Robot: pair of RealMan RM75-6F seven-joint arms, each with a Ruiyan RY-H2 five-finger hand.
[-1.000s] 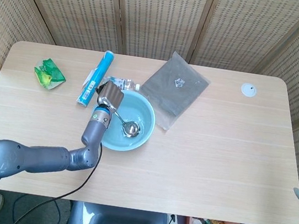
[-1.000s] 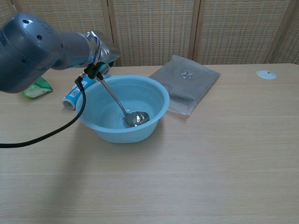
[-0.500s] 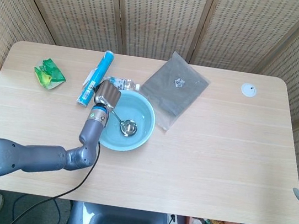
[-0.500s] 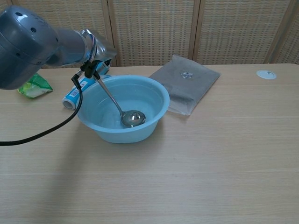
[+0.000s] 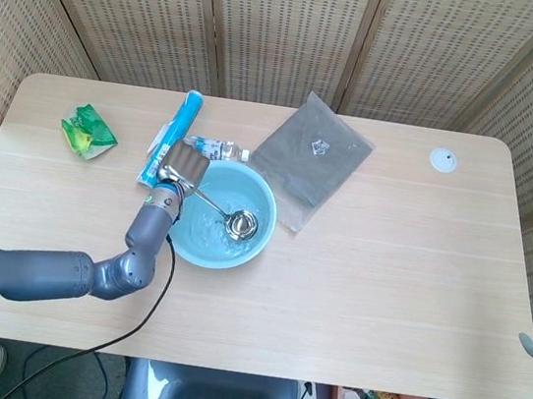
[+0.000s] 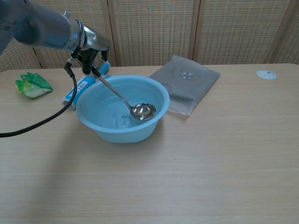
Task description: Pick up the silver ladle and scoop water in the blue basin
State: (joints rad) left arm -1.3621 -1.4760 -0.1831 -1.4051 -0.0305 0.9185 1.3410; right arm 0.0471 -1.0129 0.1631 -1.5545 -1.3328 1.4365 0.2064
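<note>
The blue basin (image 5: 267,210) (image 6: 161,95) sits left of the table's middle with water in it. My left hand (image 5: 180,164) (image 6: 90,46) hovers over the basin's back left rim and grips the handle of the silver ladle (image 5: 240,223) (image 6: 143,111). The ladle slants down to the right, and its bowl is lifted above the water near the basin's right wall, shining with water inside. My right hand just shows at the far right edge of the head view.
A grey pouch (image 5: 312,158) (image 6: 189,80) lies right behind the basin. A blue tube (image 5: 174,137) (image 6: 77,91) and a small bottle (image 5: 216,147) lie by the basin's back left. A green packet (image 5: 87,131) (image 6: 31,84) is far left, and a white disc (image 5: 442,161) (image 6: 266,74) far right.
My left hand has pulled back to the left and up. The ladle's bowl has risen out of the water and swung toward the basin's right wall.
</note>
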